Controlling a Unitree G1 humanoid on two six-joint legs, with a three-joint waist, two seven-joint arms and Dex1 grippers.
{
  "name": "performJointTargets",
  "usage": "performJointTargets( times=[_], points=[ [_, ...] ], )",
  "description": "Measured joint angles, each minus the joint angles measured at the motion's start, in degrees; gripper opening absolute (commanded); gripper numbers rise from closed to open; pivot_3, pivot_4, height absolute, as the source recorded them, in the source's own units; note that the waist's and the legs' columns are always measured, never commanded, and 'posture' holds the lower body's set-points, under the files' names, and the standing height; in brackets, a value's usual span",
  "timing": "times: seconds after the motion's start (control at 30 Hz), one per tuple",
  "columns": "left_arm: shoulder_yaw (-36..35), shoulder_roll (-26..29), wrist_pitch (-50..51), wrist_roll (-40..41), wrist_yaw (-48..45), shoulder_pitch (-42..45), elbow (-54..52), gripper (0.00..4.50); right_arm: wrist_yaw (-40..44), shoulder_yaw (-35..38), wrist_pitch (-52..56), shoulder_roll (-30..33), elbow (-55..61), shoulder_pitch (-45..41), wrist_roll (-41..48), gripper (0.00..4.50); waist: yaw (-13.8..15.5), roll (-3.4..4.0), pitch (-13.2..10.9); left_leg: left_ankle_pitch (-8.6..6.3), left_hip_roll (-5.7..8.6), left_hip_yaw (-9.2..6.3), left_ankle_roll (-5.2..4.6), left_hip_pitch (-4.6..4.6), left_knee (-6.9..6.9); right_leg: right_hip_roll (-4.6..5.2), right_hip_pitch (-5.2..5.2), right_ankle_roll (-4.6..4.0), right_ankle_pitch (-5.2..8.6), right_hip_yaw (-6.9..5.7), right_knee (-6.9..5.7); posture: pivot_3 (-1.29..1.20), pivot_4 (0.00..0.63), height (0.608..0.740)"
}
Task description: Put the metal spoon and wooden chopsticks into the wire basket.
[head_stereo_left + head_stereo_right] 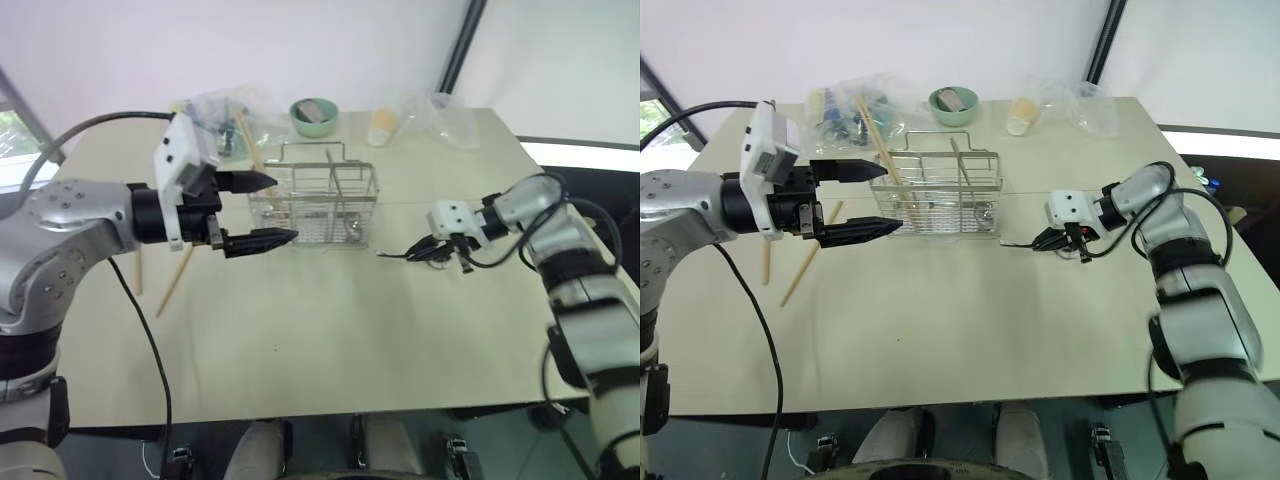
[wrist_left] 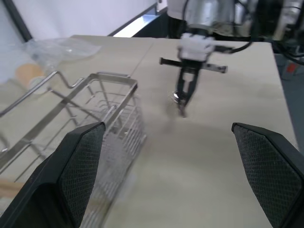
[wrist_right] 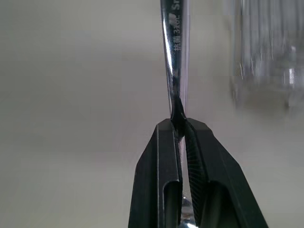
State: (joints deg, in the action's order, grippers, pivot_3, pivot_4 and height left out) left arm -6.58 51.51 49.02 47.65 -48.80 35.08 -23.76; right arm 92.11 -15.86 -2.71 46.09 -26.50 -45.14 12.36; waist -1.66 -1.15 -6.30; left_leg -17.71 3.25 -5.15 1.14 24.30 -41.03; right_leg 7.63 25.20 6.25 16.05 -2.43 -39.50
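Wire basket (image 1: 937,192), rectangular silver grid rack with loop handle, stood mid-bench on pale beige bench (image 1: 940,320); two light-tan wooden chopsticks (image 1: 883,150) leaned inside it at its left end. Left end effector (image 1: 270,210), black fingers spread wide and empty, hovered just left of basket. Two more tan chopsticks (image 1: 803,270) lay flat on bench, left of basket. Right end effector (image 1: 1040,243) was clenched on thin handle of shiny metal spoon (image 3: 175,57), right of basket.

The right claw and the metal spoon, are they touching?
Touching. The right wrist view shows the right claw shut on the metal spoon, its fingers pinching the handle.
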Motion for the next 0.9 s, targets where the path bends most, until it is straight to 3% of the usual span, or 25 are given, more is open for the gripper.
performJointTargets(
  times=[0.17,0.3,0.4,0.53,0.8,0.9],
  points=[
    [-0.25,-0.08,-2.60,-2.45,-1.05,1.41,4.72,4.50,-9.56,10.92,32.86,0.88,28.08,1.80,22.28,0.06,0.94,-0.01,0.03,-0.01,-0.01,-0.03,-0.01,-0.08,0.05,0.02,-0.06,-0.21,0.08,0.02,0.24,0.00,0.150,0.635],
    [-0.01,-0.69,-4.48,-4.34,-1.97,2.44,7.58,4.50,-26.16,18.25,44.79,-7.19,32.51,-5.13,30.43,0.06,1.03,-0.17,0.11,-0.02,-0.01,-0.04,-0.01,-0.25,0.06,0.02,-0.16,-0.29,0.06,0.02,0.26,0.00,0.150,0.635],
    [0.40,-1.73,-5.35,-5.26,-2.41,3.54,8.12,4.50,-39.50,18.89,45.11,-14.34,31.63,-9.01,27.34,0.06,1.08,-0.23,0.15,0.00,0.00,-0.02,-0.02,-0.29,0.06,0.01,0.02,-0.33,0.01,0.02,0.27,0.00,0.150,0.635],
    [0.53,-2.27,-5.63,-5.94,-2.59,3.59,8.47,4.50,-50.01,17.35,40.33,-18.93,26.57,-9.52,19.00,0.06,1.18,-0.32,0.20,0.00,0.07,-0.02,-0.03,-0.17,0.07,0.01,0.11,-0.15,-0.10,0.02,0.13,0.00,0.150,0.635],
    [-0.08,-2.27,-5.46,-5.78,-1.97,3.43,7.55,4.50,-55.31,16.27,33.17,-22.55,18.35,-8.11,10.86,0.06,0.61,-0.34,0.22,0.01,0.15,0.01,-0.04,0.03,0.12,0.02,0.21,-0.11,-0.12,0.04,-0.02,0.00,0.150,0.635],
    [-1.05,-2.23,-5.24,-5.69,-1.61,3.19,6.75,4.50,-55.69,16.19,33.64,-23.67,18.14,-6.26,10.85,1.11,0.54,-0.32,0.21,-0.02,0.15,0.00,-0.09,0.02,0.13,0.00,0.21,-0.12,-0.12,0.04,0.01,0.00,0.150,0.635]
  ],
)
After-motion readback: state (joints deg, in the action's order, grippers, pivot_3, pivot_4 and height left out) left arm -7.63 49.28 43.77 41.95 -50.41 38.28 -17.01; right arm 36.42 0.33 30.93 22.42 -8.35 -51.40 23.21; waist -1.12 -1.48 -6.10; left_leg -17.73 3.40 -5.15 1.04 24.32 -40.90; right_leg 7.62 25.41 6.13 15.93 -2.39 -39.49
